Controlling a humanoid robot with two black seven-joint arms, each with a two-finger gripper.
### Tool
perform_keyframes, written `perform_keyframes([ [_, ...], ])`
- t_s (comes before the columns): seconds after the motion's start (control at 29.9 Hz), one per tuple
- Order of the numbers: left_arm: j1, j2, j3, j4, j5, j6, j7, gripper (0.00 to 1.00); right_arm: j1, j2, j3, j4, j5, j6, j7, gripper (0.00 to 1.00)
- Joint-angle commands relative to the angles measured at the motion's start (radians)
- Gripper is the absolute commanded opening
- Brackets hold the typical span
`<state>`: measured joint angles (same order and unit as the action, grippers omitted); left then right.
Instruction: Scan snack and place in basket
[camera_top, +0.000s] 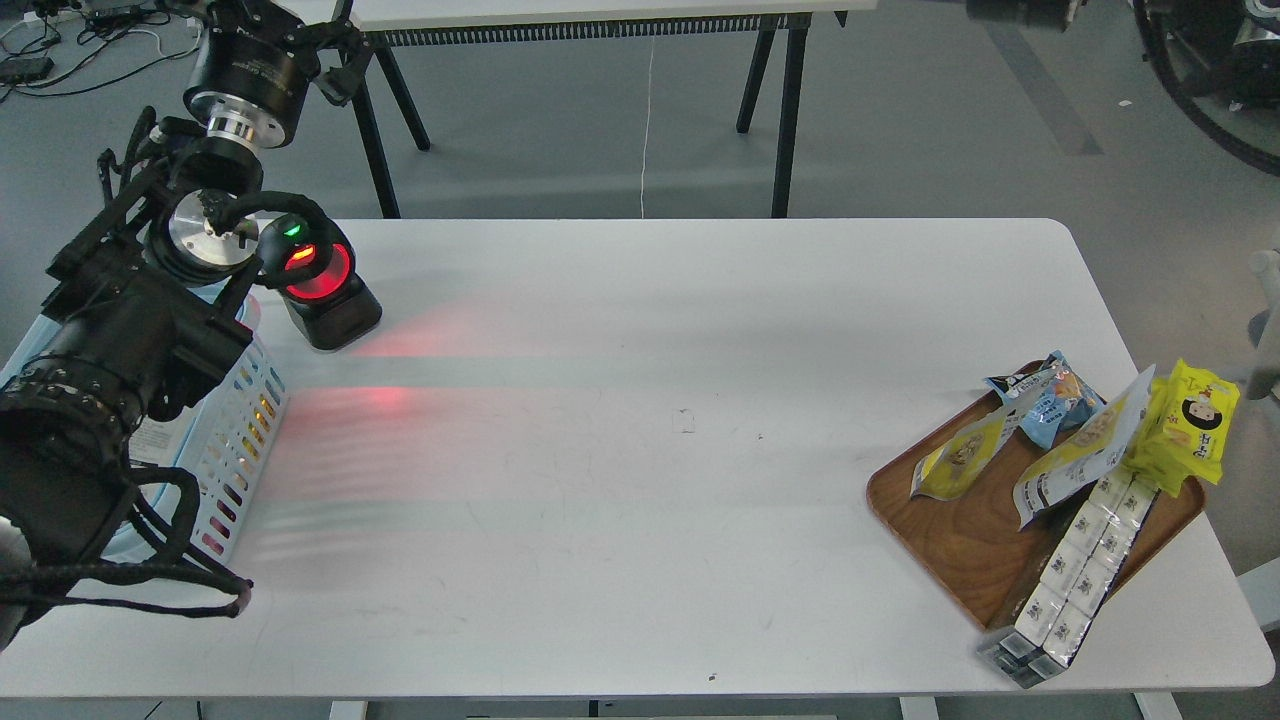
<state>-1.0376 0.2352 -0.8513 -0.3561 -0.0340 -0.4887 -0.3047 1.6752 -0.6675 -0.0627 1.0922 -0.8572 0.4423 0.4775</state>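
**Two stations, one pouch: nothing scanned yet**

Several packets sit piled on the wooden tray (960, 540) at the far right of the white table (640, 520), and among them is the snack (958, 462), the little yellow-fronted pouch lying on its side at the tray's left edge. Just beside it lie a blue packet (1052, 398) and a longer yellow-white flat bag (1085, 455), with a bright yellow pack (1195, 425) and a strip of white cartons (1075, 575) further right.

Over on the other side, the left arm reaches up the left edge, and its fingers are out of view. On that side too is the scanner (318, 285), which glows red and throws a red wash across the tabletop. Whether those fingers are spread or clamped around the scanner's handle, I cannot tell; it is all dark metal there. The right arm's gripper is nowhere in view. The basket (245, 430), light blue with slotted sides, waits under that left arm, largely hidden by it.

So, by my reading, the pick is the step in hand. Doing it well means coming down on the pouch alone, pinching its upper seam rather than its belly, and keeping clear of the blue packet touching-close to it. Then carry it well across, barcode face turned towards the red beam, before lowering it into the basket.
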Motion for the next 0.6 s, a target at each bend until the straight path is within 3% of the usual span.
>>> perform_keyframes([
  [0.0, 0.001, 0.001, 0.0, 0.0, 0.0, 0.0, -0.001, 1.0, 0.079, 0.008, -0.115, 0.095, -0.107, 0.0, 0.003, 0.99],
  [0.2, 0.001, 0.003, 0.0, 0.0, 0.0, 0.0, 0.001, 1.0, 0.101, -0.01, -0.281, 0.337, -0.342, -0.005, 0.011, 0.93],
  [0.57, 0.004, 0.007, 0.0, 0.0, 0.003, 0.0, -0.002, 1.0, 0.143, -0.058, -0.468, 0.472, -0.824, -0.05, 0.011, 0.93],
])
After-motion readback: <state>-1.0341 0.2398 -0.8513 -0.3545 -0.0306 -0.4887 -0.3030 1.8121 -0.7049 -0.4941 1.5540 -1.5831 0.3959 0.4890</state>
